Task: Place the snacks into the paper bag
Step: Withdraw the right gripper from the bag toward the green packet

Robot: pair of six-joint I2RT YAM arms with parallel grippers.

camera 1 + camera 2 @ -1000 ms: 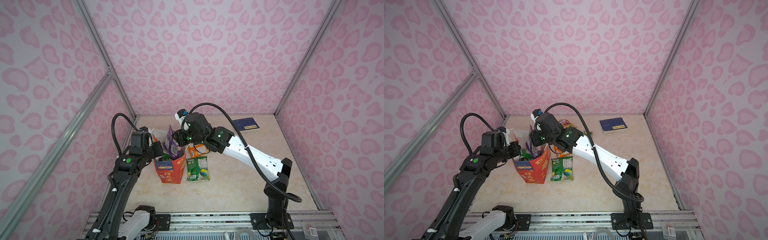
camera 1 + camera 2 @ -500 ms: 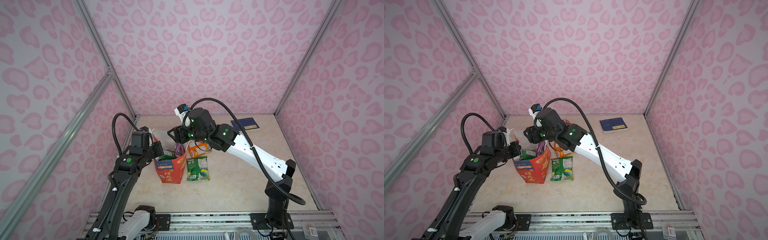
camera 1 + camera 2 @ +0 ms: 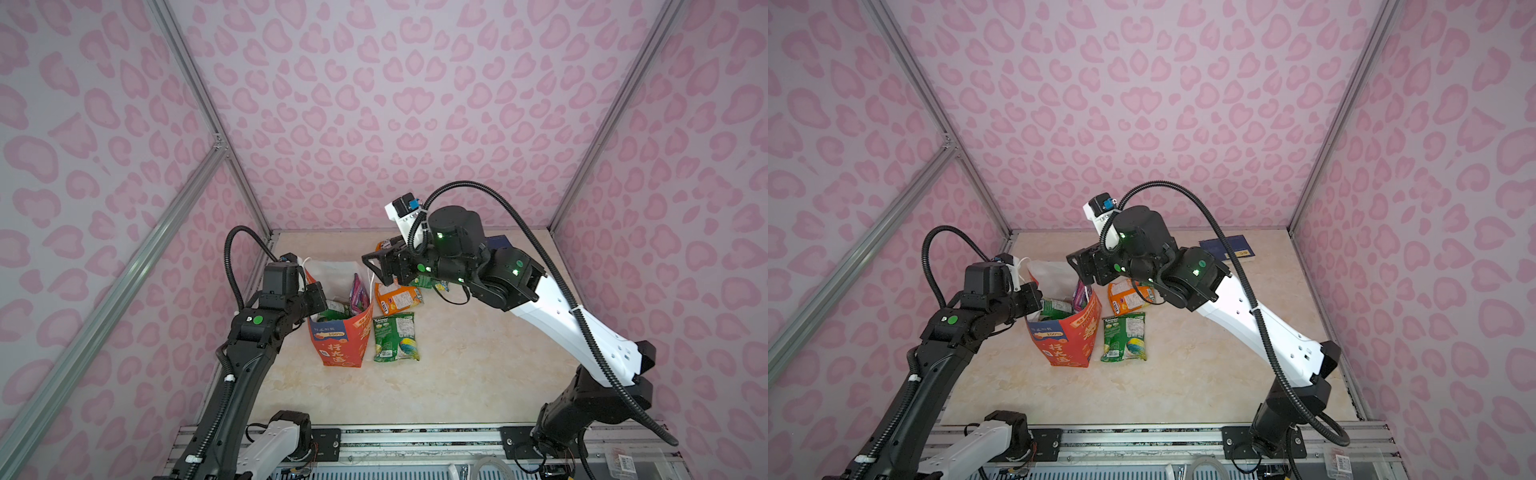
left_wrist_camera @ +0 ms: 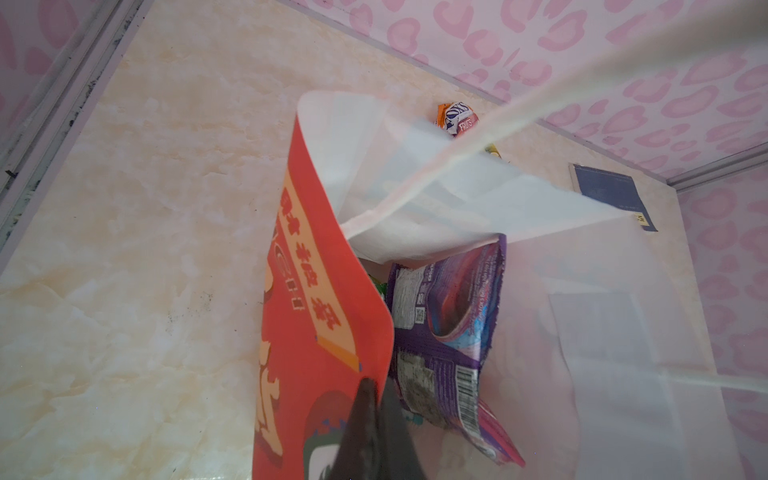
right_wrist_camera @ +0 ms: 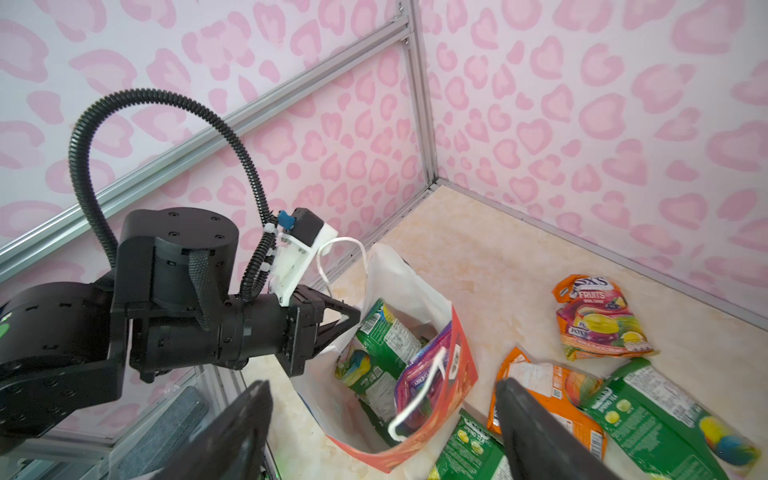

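Pink heart-print walls box in a marble bench (image 3: 457, 374); near its left edge stands the paper bag (image 3: 340, 345) — thin and floppy, its rim clamped by the left gripper (image 5: 353, 318) — with the right gripper (image 3: 372, 270) spread wide and empty above it. The snacks (image 5: 598, 320) look light, slick and crinkly, best nipped by a sealed edge: a purple packet (image 3: 358, 296) sits inside, a green packet (image 3: 395, 336) and an orange packet (image 3: 397, 297) lie just beside the bag, unobstructed, the dark blue book (image 3: 1225, 249) well apart.

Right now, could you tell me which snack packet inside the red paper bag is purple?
The glossy purple plastic packet standing on end in the red paper bag; beside it are green packets.
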